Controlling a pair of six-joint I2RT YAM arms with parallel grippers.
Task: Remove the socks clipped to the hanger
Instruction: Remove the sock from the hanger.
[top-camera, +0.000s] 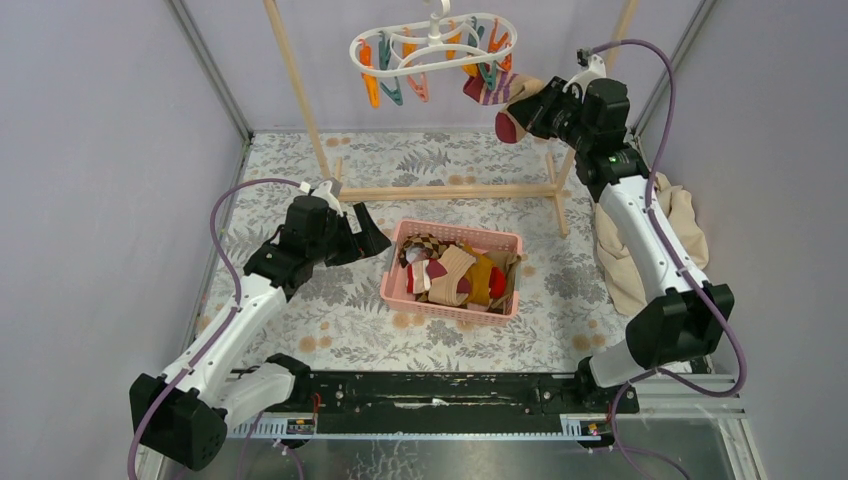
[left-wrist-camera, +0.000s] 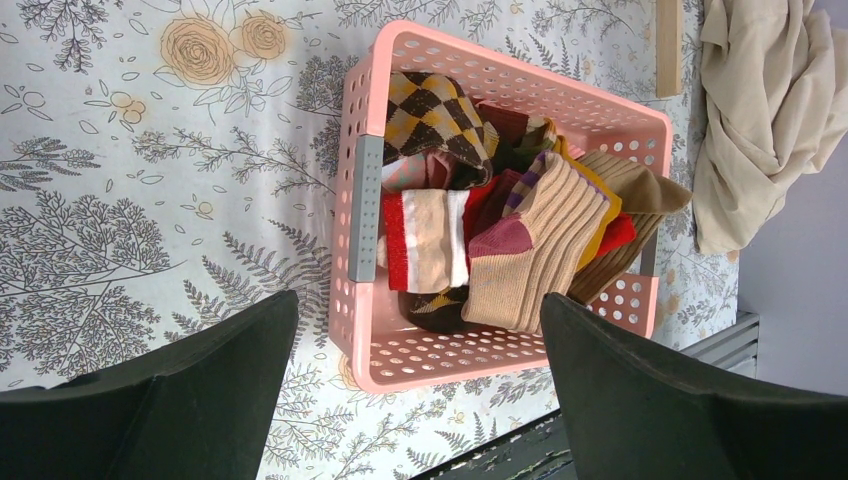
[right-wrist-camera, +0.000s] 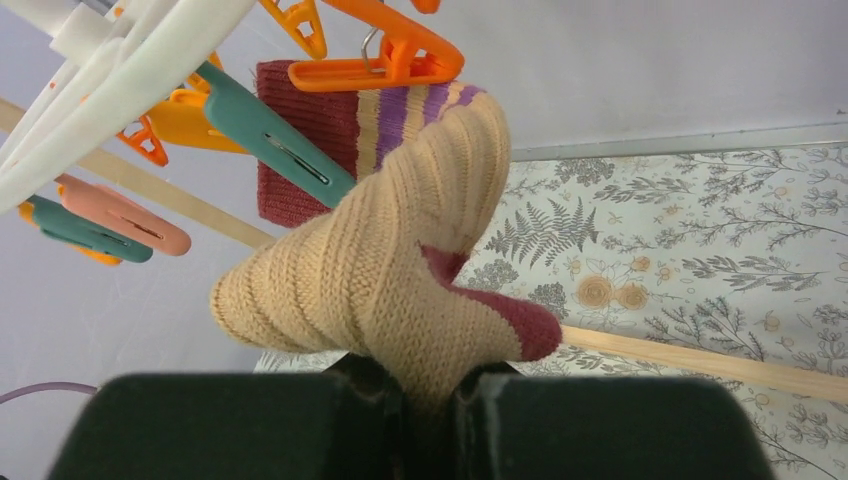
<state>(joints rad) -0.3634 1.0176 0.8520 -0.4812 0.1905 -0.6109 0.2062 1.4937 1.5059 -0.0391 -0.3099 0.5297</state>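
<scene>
Right hand (right-wrist-camera: 430, 405) pinches clipped sock (right-wrist-camera: 385, 265)

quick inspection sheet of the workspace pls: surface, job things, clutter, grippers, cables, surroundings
surface: floral-print table cover, no spills seen
job's things: hanger hangs on the wooden rack; one beige sock with a maroon cuff is held by an orange clip; other socks lie in the pink basket
clutter: beige cloth bunched at the table's right edge
grippers: left gripper open, holds nothing, beside the basket; right gripper fingers shut on the clipped sock
cables: a purple cable loops off the left arm and the right arm, snagged on nothing
surroundings: grey walls, metal frame posts
</scene>
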